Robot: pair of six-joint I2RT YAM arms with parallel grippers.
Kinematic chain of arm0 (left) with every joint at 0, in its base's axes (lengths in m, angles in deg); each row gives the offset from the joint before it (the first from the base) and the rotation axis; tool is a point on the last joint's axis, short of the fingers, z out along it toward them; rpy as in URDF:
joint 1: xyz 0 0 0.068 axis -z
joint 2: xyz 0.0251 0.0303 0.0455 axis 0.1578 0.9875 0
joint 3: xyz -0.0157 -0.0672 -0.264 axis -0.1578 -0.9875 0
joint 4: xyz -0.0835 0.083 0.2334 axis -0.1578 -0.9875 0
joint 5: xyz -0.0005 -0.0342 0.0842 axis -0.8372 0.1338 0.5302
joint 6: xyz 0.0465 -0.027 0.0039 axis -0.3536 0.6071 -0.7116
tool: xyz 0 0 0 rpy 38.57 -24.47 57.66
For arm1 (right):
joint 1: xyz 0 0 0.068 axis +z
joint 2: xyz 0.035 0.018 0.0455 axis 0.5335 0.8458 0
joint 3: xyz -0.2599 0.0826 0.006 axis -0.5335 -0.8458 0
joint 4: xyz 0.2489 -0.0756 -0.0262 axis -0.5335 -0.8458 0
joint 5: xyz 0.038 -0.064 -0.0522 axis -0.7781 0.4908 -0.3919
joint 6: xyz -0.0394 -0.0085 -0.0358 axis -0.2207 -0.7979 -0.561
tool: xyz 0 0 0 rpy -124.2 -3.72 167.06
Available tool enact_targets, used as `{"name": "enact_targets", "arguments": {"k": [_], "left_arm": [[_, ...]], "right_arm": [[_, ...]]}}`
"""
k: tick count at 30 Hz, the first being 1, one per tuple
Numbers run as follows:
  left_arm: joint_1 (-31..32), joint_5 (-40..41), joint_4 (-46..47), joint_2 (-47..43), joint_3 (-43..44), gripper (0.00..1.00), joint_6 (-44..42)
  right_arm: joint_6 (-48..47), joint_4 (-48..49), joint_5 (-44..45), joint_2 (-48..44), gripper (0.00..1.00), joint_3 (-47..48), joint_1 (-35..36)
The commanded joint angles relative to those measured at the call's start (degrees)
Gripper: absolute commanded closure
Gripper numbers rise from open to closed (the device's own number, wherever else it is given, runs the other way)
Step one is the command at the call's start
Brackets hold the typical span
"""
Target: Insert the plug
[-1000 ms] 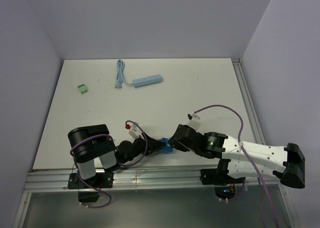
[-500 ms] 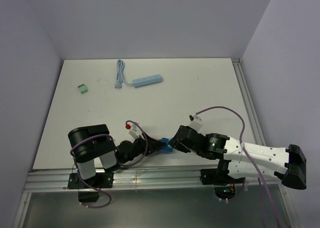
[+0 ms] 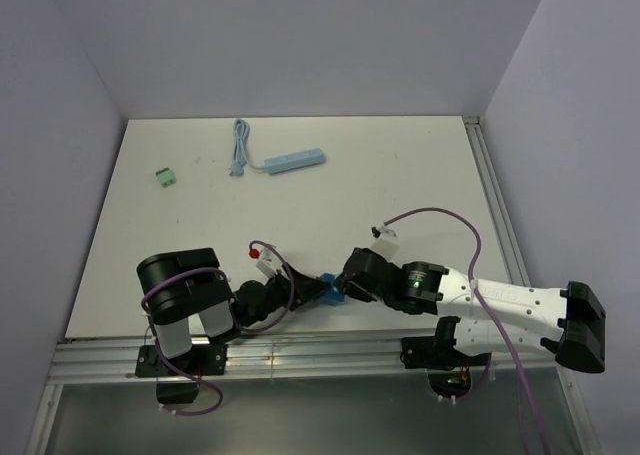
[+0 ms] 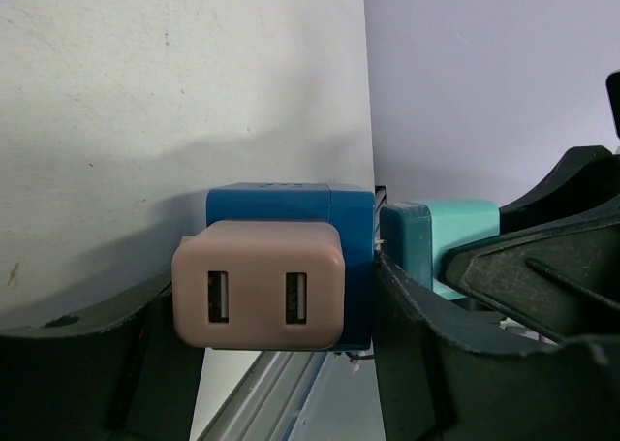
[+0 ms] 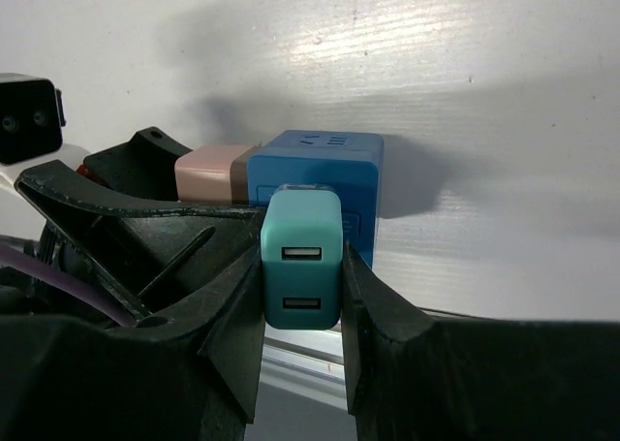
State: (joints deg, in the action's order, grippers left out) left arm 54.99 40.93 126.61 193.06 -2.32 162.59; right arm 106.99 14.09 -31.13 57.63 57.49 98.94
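A blue socket cube (image 3: 331,289) is held just above the table's near edge, with my left gripper (image 3: 318,291) shut on it. In the left wrist view its fingers flank the blue cube (image 4: 291,204), and a pink USB plug (image 4: 258,284) sits in the face towards the camera. My right gripper (image 3: 344,284) is shut on a teal USB plug (image 5: 301,257), which presses against the blue cube (image 5: 320,160) from the right. A thin gap shows between the teal plug (image 4: 436,233) and the cube. The pink plug (image 5: 208,174) pokes out on the left.
A light blue power strip (image 3: 294,160) with its coiled cable lies at the back of the white table. A small green connector (image 3: 166,177) rests at the back left. An aluminium rail (image 3: 300,350) runs along the near edge, right under the grippers.
The right arm's forearm and wrist have shifted slightly, and the teal plug has stayed against the blue cube. The left arm and both grips look the same.
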Motion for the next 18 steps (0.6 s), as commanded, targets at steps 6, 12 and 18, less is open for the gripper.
{"name": "enact_targets", "arguments": {"k": [6,12,18], "left_arm": [[1.32,-2.1,20.35,6.98,-2.15,1.0,-2.5],[1.32,-2.19,18.95,5.31,-2.32,1.0,-3.73],[1.32,-4.73,16.4,3.2,-1.45,0.95,-6.19]], "right_arm": [[-0.15,5.94,-5.12,12.07,1.0,-3.56,0.45],[0.82,4.37,-2.76,6.39,1.0,-3.83,0.72],[1.35,-1.0,0.41,0.05,1.0,-3.82,0.54]]}}
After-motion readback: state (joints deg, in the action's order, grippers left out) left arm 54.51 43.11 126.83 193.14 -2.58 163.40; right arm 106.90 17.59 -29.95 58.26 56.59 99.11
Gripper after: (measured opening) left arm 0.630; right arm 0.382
